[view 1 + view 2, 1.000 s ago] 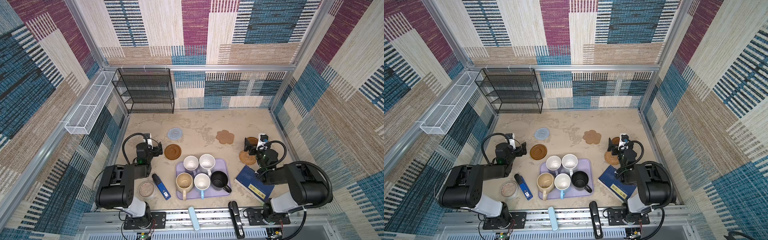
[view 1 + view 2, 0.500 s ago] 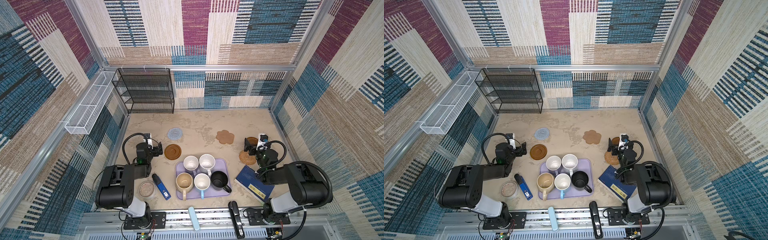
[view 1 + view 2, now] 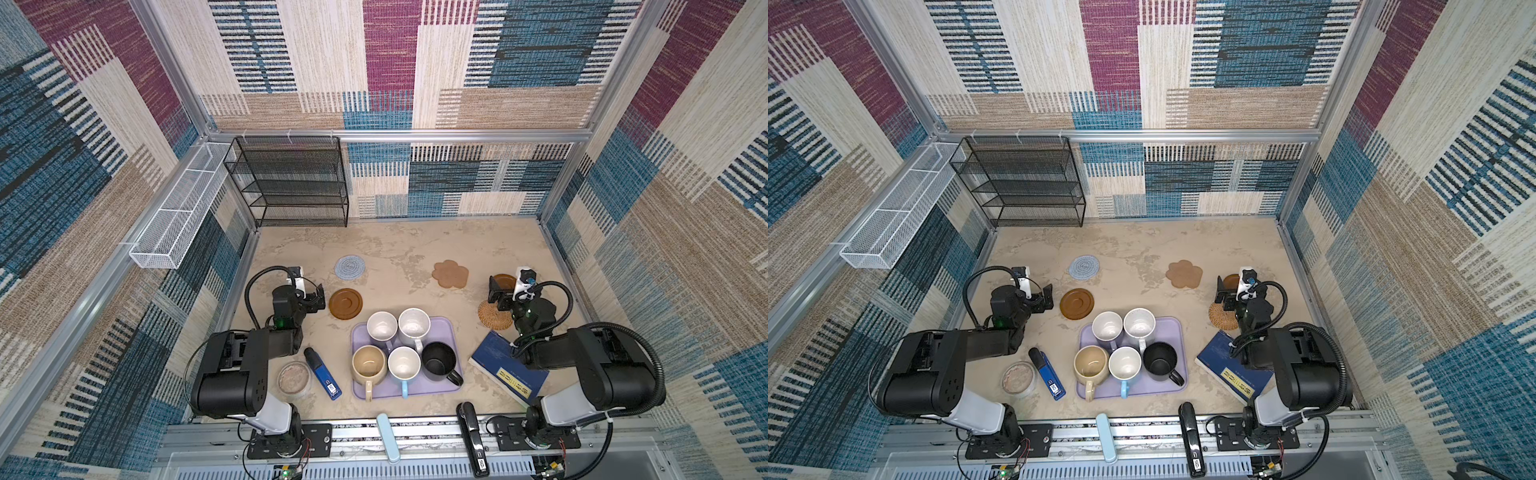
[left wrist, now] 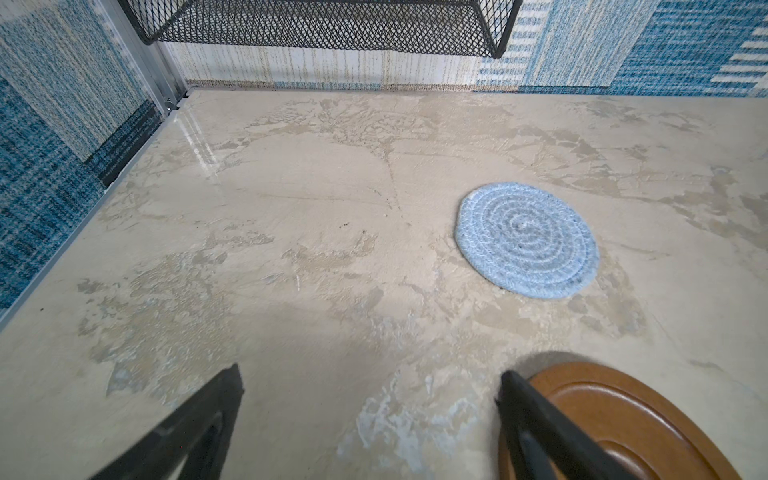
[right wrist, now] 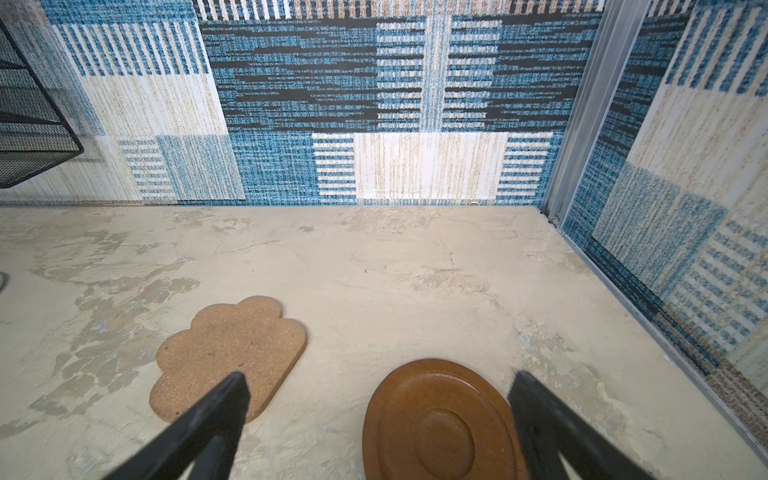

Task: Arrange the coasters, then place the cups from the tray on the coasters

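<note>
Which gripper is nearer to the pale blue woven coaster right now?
Left. The left gripper is a short way from the pale blue woven coaster, left of it in a top view. The right gripper is far to its right, past the flower-shaped coaster.

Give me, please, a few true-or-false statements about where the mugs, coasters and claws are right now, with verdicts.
1. The black mug stands upright on the large lavender plastic tray. True.
2. The pale blue woven round coaster carries a cup. False: it lies bare.
3. The left claw and the right claw are both open and hold nothing. True.
4. The tan flower-shaped coaster lies on the dark blue book with a yellow label. False: it lies on the beige table, apart from the book.
</note>
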Robot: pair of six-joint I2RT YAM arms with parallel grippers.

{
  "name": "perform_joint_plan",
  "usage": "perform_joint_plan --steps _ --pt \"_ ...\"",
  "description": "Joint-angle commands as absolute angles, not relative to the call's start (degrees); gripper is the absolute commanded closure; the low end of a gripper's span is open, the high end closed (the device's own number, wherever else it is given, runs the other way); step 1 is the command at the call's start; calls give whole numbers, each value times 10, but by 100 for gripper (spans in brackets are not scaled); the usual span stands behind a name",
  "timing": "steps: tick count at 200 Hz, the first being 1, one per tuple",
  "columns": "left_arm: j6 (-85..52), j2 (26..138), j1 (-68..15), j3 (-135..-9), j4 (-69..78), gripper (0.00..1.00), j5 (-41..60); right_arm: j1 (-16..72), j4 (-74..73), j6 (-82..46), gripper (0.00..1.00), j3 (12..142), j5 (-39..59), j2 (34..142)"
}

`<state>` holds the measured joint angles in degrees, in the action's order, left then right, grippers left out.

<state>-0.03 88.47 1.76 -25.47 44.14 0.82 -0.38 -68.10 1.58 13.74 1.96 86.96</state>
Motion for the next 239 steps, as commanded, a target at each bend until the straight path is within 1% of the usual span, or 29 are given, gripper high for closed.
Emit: perform_joint_plan --steps 1,24,47,75,98,120,131,142,154,183,198,215,239 --pt "8 882 19 -252 453 1 17 -4 -694 16 0 138 20 867" --pt "10 870 19 -243 464 2 22 -4 -671 7 0 145 -3 853" --pt "10 830 18 -238 442 2 16 -4 -645 13 0 146 9 822" --pt "10 765 18 -244 382 1 11 -4 -609 9 0 147 6 779" --pt "-10 703 18 -267 290 1 13 -4 -530 -1 0 162 -4 715" --pt "-86 652 18 -308 202 2 8 -4 -439 -32 0 189 -6 636" --pt "-166 626 17 -327 159 2 -12 -4 -372 -60 0 215 -9 599" --pt "-252 604 18 -341 115 2 -17 -4 -310 -117 0 237 -32 570" --pt "-262 586 17 -353 86 2 18 -4 -252 -182 0 252 -60 542" --pt "-326 573 18 -328 117 2 63 -3 -198 -162 0 271 29 513" --pt "-329 587 15 -352 74 2 100 -4 -187 -163 0 278 63 517" --pt "-326 609 6 -385 17 2 120 -3 -183 -168 0 285 96 531" --pt "-299 637 -28 -418 -39 2 94 -1 -175 -172 0 307 143 561"
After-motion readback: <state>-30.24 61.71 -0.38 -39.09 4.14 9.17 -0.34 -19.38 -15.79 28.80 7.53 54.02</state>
